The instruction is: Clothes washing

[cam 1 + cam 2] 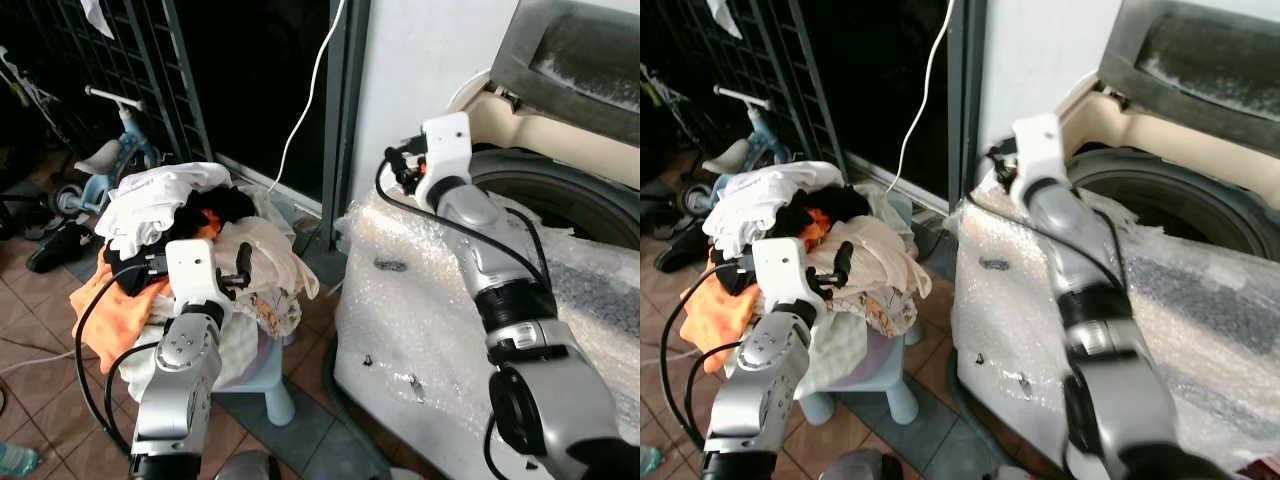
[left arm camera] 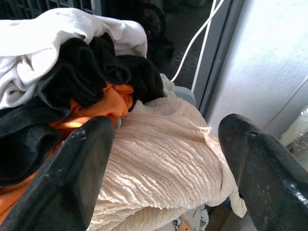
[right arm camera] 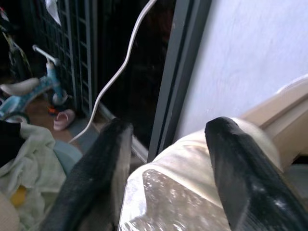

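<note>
Nearest us on the left, our left gripper (image 2: 163, 159) hangs over the pile of clothes (image 1: 190, 240), its two black fingers (image 2: 72, 178) spread wide with nothing between them; the cream crinkled garment (image 2: 163, 163) lies just beyond the tips, not yet touched. The pile rests heaped on a pale blue stool (image 1: 265, 385), with a white cloth (image 1: 150, 200) on top, black pieces (image 2: 86, 72) below it and an orange garment (image 1: 105, 310) spilling down the left side. To the right stands the washing machine (image 1: 430, 330), its front wrapped in bubble film, the lid (image 1: 575, 60) raised and the dark drum opening (image 1: 570, 200) exposed. Our right gripper (image 3: 166, 168) reaches farther, over the far left corner of the machine's top, fingers parted and empty. Beyond that, a white cable (image 1: 305, 100) drops down a dark doorway, and a child's bike (image 1: 105, 160) stands far left. We judge the loading step is just beginning: the left gripper needs to drop onto the cream garment, close on a fold, then carry it right to the drum.
</note>
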Tool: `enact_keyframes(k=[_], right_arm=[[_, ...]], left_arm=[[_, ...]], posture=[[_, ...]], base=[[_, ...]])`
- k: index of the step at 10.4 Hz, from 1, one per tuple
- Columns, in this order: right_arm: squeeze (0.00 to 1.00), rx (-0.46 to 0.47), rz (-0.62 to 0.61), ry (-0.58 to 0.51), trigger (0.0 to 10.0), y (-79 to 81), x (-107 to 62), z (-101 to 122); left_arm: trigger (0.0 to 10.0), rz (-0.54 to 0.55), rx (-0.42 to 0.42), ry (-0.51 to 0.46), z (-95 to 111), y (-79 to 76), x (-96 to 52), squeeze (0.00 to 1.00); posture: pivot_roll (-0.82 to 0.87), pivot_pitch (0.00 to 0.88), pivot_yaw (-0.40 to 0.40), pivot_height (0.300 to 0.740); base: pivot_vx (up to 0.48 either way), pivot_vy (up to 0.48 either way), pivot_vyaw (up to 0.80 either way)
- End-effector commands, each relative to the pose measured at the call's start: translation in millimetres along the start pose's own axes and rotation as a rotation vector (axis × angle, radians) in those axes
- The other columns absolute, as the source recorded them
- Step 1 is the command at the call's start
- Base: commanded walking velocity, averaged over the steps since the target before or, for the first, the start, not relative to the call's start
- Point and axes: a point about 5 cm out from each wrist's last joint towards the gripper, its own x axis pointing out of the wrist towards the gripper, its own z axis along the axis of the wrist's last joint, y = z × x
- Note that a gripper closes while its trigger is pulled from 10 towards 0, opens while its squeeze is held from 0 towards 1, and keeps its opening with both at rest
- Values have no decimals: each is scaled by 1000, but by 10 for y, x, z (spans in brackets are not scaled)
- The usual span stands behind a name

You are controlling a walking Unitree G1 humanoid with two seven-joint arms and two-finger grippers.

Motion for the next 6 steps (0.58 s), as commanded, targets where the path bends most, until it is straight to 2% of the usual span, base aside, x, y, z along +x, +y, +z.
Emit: enact_keyframes(k=[1,2,4,5,6], right_arm=[[0,30,-25,34,7333,27,44,8],[0,-31,-58,47,0,42,53,-17],[0,-121,-137,75,0,-44,49,-80],[0,-113,-222,120,0,-152,29,-149],[0,-60,-278,171,0,-218,8,-231]], left_arm=[[10000,-4,0,3,13,-5,-16,0],[10000,-1,-1,7,8,-1,-21,0],[10000,-8,-3,16,-1,-8,-22,0],[10000,-14,-2,22,-8,-17,-20,0],[10000,-17,-1,25,-8,-21,-17,0]], posture=[[-29,0,1,740],[-27,0,2,740],[-31,0,3,740],[-36,0,4,740],[-38,0,5,740]], base=[[0,0,0],[0,0,0],[0,0,0],[0,0,0],[0,0,0]])
